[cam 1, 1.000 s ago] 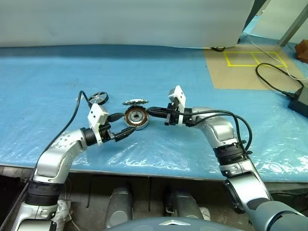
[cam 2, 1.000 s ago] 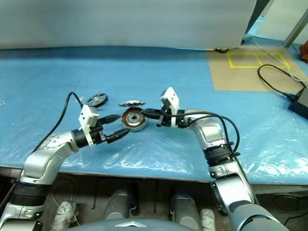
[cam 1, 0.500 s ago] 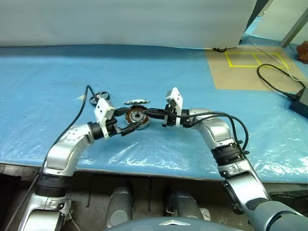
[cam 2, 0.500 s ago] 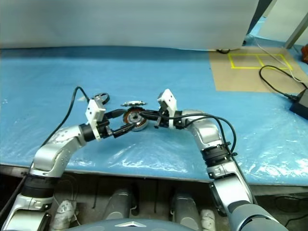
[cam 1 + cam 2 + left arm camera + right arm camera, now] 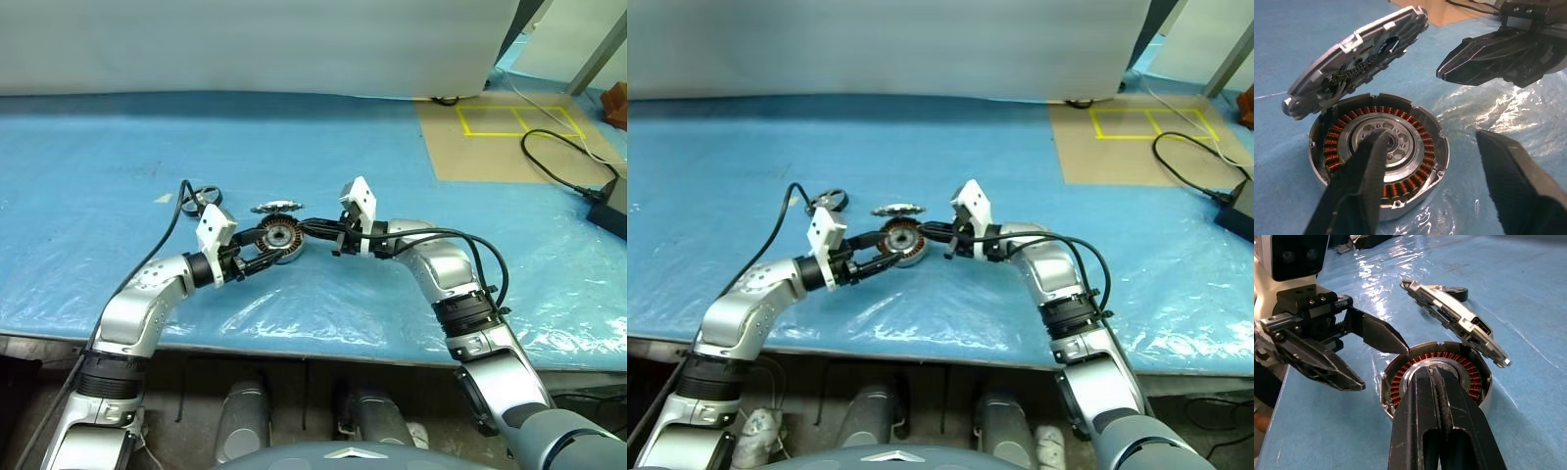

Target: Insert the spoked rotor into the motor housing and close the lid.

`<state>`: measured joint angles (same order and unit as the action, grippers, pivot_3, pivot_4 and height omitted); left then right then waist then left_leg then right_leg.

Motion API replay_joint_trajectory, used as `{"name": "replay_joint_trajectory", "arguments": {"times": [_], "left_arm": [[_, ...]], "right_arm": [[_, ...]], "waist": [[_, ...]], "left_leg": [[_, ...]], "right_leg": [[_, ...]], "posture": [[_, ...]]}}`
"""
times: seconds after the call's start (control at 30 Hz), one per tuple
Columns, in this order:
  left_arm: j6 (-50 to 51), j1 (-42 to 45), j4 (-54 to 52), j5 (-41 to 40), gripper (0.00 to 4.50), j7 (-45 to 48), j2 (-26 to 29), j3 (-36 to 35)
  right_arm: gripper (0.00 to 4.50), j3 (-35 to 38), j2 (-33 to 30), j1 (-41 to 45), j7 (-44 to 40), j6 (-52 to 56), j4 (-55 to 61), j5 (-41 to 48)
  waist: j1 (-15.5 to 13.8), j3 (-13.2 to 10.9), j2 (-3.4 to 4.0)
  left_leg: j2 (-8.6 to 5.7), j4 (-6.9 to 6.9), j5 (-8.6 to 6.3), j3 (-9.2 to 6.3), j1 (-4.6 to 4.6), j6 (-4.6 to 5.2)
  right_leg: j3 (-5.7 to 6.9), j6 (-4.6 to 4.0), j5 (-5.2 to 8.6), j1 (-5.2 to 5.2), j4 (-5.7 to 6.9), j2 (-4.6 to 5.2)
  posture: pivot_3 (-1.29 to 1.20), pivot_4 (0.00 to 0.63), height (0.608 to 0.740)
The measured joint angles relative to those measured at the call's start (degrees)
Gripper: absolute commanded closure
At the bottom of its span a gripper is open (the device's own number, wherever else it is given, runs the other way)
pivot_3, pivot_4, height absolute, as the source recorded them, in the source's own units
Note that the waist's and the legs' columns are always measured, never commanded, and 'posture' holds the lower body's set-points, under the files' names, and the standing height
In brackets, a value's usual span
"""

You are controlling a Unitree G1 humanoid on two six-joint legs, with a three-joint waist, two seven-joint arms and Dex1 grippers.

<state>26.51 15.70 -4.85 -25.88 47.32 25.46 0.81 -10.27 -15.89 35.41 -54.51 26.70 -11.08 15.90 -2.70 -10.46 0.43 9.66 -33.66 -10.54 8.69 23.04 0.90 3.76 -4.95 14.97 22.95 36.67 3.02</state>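
Motor housing (image 5: 1378, 156) is sitting on the blue sheet (image 5: 392, 147) between both grippers, lid (image 5: 1359, 54) leaning tilted on its rim; left gripper (image 5: 1435, 181) is straddling it, jaws apart, while right gripper (image 5: 1437, 401) is hovering clenched, empty, over it.

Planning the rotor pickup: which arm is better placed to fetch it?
Left: the spoked rotor lies just beyond the left gripper, fingers apart; the shut right gripper sits past the motor housing.

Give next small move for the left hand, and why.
Probably close the left hand on the motor housing wall to steady it: its fingers straddle the rim, apart. The lid leans propped on the housing's far edge; the spoked rotor still lies behind.
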Motion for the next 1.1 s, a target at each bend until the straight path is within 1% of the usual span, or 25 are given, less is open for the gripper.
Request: {"name": "replay_joint_trajectory", "arguments": {"times": [0.13,0.47,0.53,0.73,1.0,1.1], "left_arm": [[-0.84,0.72,0.87,1.05,3.7,-0.07,-0.75,0.71],[-6.54,2.5,8.54,6.1,3.7,-2.51,-3.46,1.49],[-7.45,3.07,10.11,6.65,3.7,-2.58,-4.15,1.57],[-7.99,3.6,10.21,7.12,3.7,-1.33,-4.7,3.38],[-7.98,3.6,10.19,7.1,3.7,-1.7,-4.71,3.32],[-7.98,3.6,10.19,7.09,3.7,-1.85,-4.71,3.24]], "right_arm": [[4.5,0.0,0.02,0.0,0.39,0.0,0.0,-0.01],[4.5,-0.3,0.68,0.21,-0.35,0.65,-0.11,0.05],[4.5,-0.79,2.27,1.87,-0.32,0.35,-2.51,-0.2],[4.5,-1.83,6.24,6.91,-0.37,-3.32,-10.73,-2.24],[4.5,-2.1,10.38,11.16,-1.23,-6.27,-14.93,-2.7],[4.5,-2.1,11.29,11.43,-1.52,-6.98,-15.92,-2.96]], "waist": [[-0.01,0.0,0.0],[0.05,0.0,0.0],[0.21,0.0,0.0],[0.12,0.0,0.0],[0.12,0.0,0.0],[0.11,0.0,0.0]], "left_leg": [[0.0,-0.01,0.0,0.0,0.0,0.0],[0.0,-0.02,-0.01,-0.02,0.0,0.02],[0.01,-0.03,-0.01,-0.02,-0.01,0.02],[0.01,-0.08,-0.01,-0.02,0.04,0.02],[0.02,-0.1,-0.01,-0.02,0.04,0.03],[0.03,-0.1,-0.01,-0.02,0.04,0.03]], "right_leg": [[0.0,0.0,0.0,0.0,0.0,0.0],[0.0,0.01,0.0,0.0,0.01,0.0],[0.0,0.0,0.0,0.0,0.04,0.0],[0.01,-0.01,0.0,0.0,0.02,0.01],[0.02,-0.01,0.0,0.01,0.04,0.01],[0.02,-0.01,0.0,0.01,0.04,0.01]], "posture": [[0.0,0.15,0.74],[0.0,0.15,0.74],[0.0,0.15,0.74],[0.0,0.15,0.74],[0.0,0.15,0.74],[0.0,0.15,0.74]]}}
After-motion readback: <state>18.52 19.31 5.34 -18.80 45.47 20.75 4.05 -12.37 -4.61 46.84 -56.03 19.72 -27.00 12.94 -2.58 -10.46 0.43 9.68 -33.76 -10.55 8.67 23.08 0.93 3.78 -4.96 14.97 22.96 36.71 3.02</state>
